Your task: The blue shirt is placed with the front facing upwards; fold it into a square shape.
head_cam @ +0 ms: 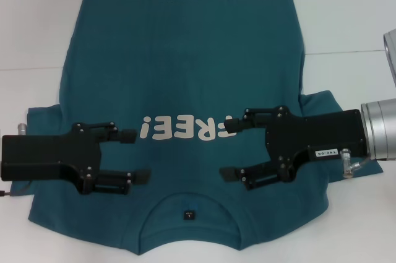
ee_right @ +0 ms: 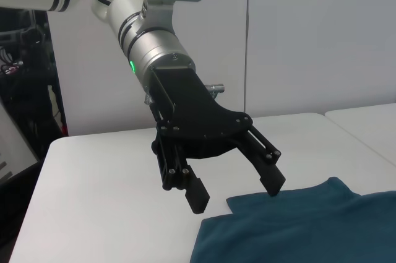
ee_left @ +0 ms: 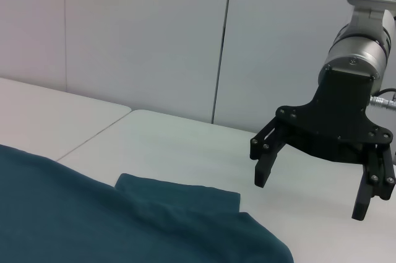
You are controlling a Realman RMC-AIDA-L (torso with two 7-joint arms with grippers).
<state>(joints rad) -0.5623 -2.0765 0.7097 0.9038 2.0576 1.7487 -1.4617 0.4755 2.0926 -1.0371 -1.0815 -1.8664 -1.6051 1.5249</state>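
The blue shirt [head_cam: 179,59] lies flat on the white table, chest up, its collar and small black neck tag [head_cam: 189,215] at the near edge. White "FREE!" lettering [head_cam: 179,130] runs across the chest. My left gripper [head_cam: 137,156] hangs open over the shirt's left shoulder area, fingers pointing inward. Opposite it, my right gripper [head_cam: 229,150] is open over the right shoulder area. Neither holds cloth. The left wrist view shows the right gripper [ee_left: 309,192] above the table beside a sleeve of the shirt [ee_left: 179,192]. The right wrist view shows the left gripper [ee_right: 237,195] over the other sleeve [ee_right: 297,232].
The white table [head_cam: 346,28] extends beyond the shirt on both sides, with a seam between two tabletops [head_cam: 346,51] at the right. Pale wall panels [ee_left: 142,34] stand behind the table. Both short sleeves spread outward under the arms.
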